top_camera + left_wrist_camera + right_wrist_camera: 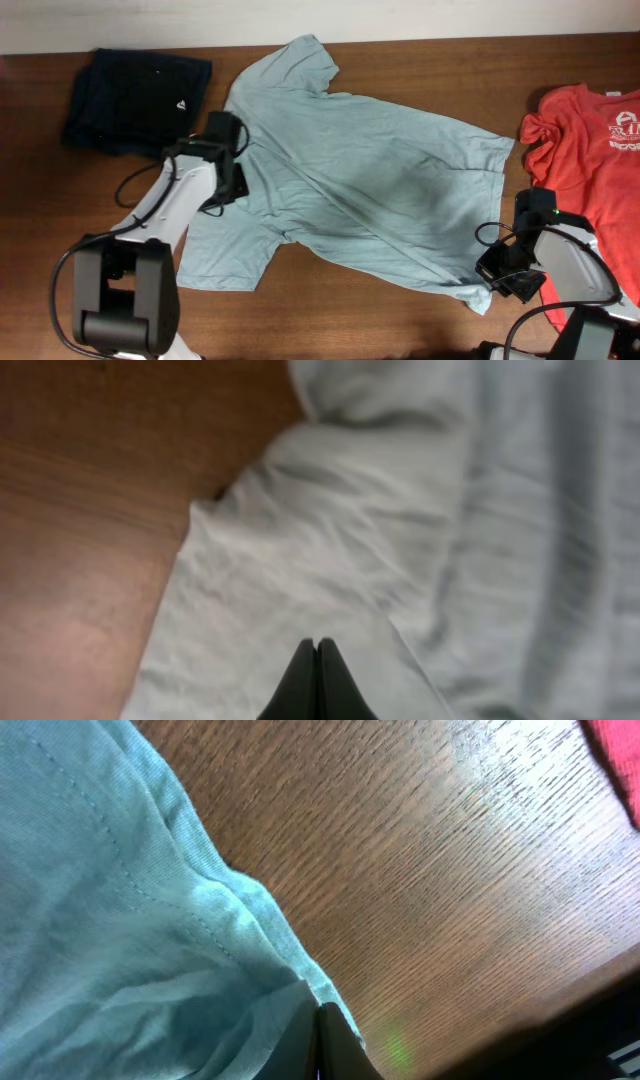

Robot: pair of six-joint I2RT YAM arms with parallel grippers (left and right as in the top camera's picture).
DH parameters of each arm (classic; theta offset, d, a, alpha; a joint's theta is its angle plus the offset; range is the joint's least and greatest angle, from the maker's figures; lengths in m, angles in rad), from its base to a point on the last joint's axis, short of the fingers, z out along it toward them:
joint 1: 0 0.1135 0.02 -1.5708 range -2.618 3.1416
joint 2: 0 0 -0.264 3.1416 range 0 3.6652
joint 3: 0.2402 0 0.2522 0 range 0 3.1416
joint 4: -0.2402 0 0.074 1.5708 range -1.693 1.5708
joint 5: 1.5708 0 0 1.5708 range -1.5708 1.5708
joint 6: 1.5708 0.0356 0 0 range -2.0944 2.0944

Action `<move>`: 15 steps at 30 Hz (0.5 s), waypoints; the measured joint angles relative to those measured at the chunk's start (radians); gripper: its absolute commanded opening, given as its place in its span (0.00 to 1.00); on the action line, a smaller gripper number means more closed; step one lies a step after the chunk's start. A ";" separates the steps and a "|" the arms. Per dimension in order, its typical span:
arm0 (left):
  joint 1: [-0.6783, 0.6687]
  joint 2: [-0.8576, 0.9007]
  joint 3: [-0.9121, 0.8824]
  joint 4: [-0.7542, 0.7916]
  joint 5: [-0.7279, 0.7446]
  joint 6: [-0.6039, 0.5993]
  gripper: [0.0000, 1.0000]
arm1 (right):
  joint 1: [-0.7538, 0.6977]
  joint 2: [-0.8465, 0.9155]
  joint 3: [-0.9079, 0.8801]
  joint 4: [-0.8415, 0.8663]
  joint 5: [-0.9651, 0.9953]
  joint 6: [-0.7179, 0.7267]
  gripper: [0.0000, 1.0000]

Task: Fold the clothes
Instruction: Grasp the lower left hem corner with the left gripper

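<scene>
The pale blue-grey T-shirt lies spread face down across the middle of the table, one sleeve toward the back and one toward the front left. My left gripper is down on its left side near the sleeve seam. In the left wrist view that gripper is shut, tips together on the puckered cloth. My right gripper is at the shirt's front right hem corner. In the right wrist view it is shut with the stitched hem pinched between the fingers.
A red T-shirt with white print lies crumpled at the right edge, close to the right arm; a corner of this red T-shirt shows in the right wrist view. A folded dark navy garment sits at the back left. Bare wood runs along the front.
</scene>
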State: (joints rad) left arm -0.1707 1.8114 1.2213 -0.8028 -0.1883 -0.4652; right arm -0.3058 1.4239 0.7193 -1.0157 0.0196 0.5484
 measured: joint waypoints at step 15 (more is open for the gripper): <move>0.055 0.066 -0.082 0.247 0.149 -0.003 0.05 | 0.000 0.000 0.000 0.000 0.000 -0.003 0.04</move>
State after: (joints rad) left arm -0.1154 1.8778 1.1393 -0.5560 -0.0395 -0.4686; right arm -0.3058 1.4239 0.7193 -1.0153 0.0196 0.5453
